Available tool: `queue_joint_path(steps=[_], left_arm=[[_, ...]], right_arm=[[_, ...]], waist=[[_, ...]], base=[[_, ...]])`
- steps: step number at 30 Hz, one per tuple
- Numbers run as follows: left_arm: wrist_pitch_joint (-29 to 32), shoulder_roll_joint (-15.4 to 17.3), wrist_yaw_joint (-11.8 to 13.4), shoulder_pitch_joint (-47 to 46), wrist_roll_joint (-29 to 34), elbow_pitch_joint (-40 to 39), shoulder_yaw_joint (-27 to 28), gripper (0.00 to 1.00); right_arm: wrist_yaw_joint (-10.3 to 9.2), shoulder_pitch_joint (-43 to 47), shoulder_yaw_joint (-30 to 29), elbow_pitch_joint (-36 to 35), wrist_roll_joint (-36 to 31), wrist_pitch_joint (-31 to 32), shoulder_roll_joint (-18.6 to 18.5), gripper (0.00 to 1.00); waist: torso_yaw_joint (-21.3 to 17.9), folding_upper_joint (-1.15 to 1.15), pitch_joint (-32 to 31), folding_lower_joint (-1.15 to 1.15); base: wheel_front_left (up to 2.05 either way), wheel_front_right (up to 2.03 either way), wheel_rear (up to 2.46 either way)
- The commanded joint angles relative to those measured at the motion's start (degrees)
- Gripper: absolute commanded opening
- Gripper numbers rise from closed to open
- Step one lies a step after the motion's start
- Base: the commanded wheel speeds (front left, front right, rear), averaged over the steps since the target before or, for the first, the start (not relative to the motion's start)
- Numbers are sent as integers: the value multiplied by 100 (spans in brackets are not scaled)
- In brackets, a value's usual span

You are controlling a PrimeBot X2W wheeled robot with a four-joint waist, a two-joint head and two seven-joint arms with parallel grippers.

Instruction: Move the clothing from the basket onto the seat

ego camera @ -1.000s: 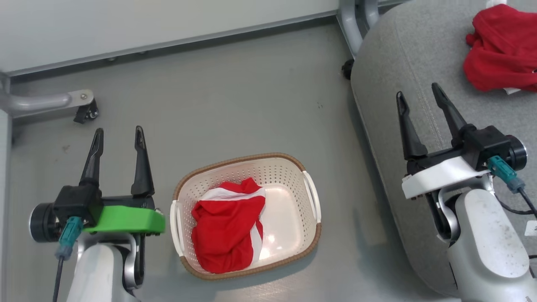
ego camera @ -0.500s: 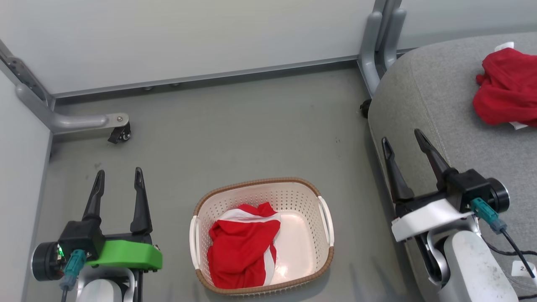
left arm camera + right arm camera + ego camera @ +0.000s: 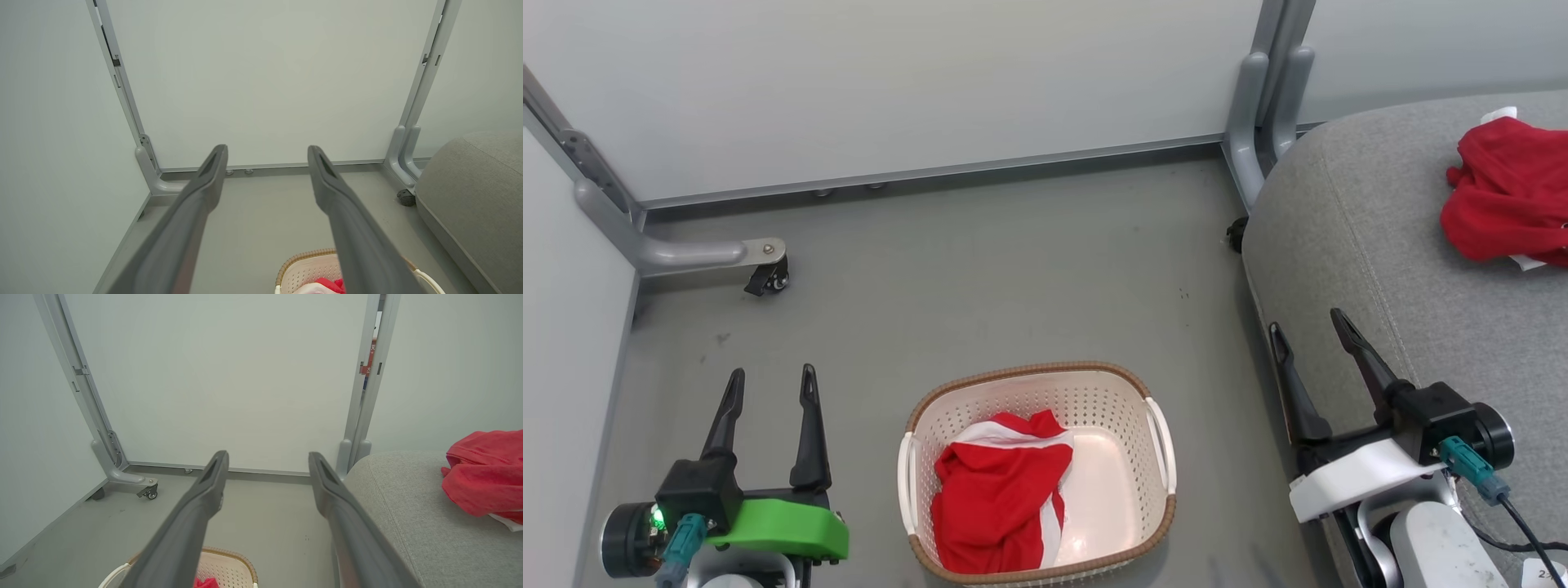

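The cream basket (image 3: 1127,408) with a brown rim stands on the grey floor at the bottom centre, and a red and white garment (image 3: 996,498) lies in its left half. Another red garment (image 3: 1507,196) rests on the grey seat (image 3: 1388,245) at the right. My left gripper (image 3: 771,383) hangs open and empty to the left of the basket. Over the seat's left edge, my right gripper (image 3: 1309,323) is open and empty too. In the left wrist view the basket (image 3: 302,271) peeks in below the open fingers (image 3: 204,183). The right wrist view has the garment (image 3: 486,477) on the seat (image 3: 408,506).
Pale partition panels close off the back and left, held by grey posts with caster feet (image 3: 768,278) on the floor. Another post (image 3: 1258,98) stands by the seat's back corner. Open grey floor (image 3: 980,269) lies between the basket and the panels.
The head view has tilted up, so everything has slid down the picture. Both grippers stay open and hold the same stance beside the basket and the seat.
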Motion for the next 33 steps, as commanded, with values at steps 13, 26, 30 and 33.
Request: queue_joint_path(steps=[13,26,30,33], left_arm=[[1,-12,-27,82,-26,62,5,100],[1,-12,-25,-76,-32,51,-21,100],[1,-12,-63,-229,31,68,-35,100],[1,6,-127,-407,106,118,-92,100]], right_arm=[[-4,124,21,15,162,-10,-9,100],[-4,52,-17,12,170,-10,-8,100],[-4,-37,1,-10,169,-10,-8,100],[-4,-130,43,-48,168,-10,-9,100]], waist=[[52,0,-50,0],[69,0,50,0],[45,0,145,0],[-14,0,261,0]], base=[[0,0,0],[0,0,0],[0,0,0],[0,0,0]])
